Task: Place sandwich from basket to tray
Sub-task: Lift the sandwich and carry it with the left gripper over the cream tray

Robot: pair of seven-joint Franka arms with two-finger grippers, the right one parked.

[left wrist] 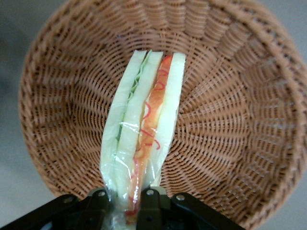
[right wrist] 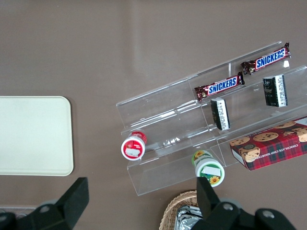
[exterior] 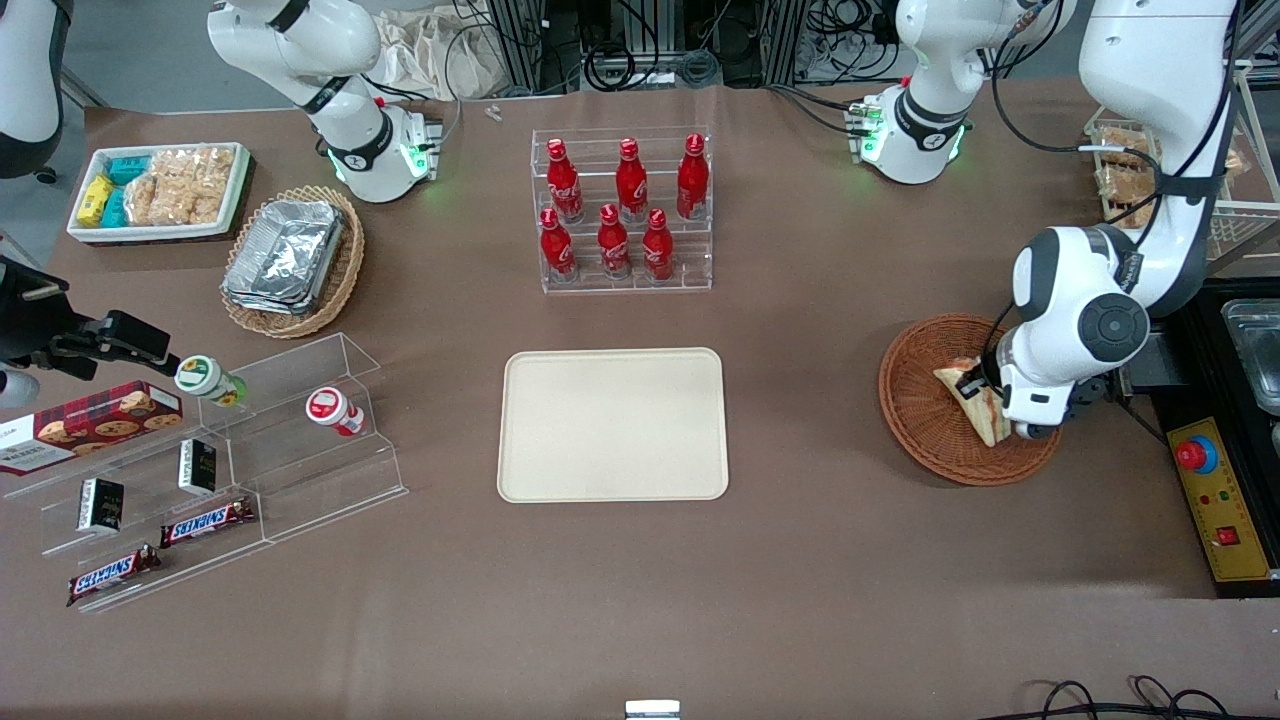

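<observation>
Front view: the gripper (exterior: 985, 392) is down in the basket (exterior: 925, 432), at the sandwich (exterior: 975, 400); the tray (exterior: 612, 424) lies toward the parked arm's end from the basket. Left wrist view: black fingers (left wrist: 152, 207) pinch the wrapped sandwich's (left wrist: 144, 139) end above the basket's (left wrist: 240, 124) weave. Right wrist view: two bars (right wrist: 219, 86) read "SNICKERS"; a red box (right wrist: 271, 148) shows cookies.

A flat cream tray with round corners (right wrist: 33, 135) lies on the brown table (right wrist: 120, 43). Near it stands a clear plastic step shelf (right wrist: 211, 124). The shelf holds two Snickers bars (right wrist: 219, 87), a red cookie box (right wrist: 271, 148), and two small round cups (right wrist: 133, 146).
</observation>
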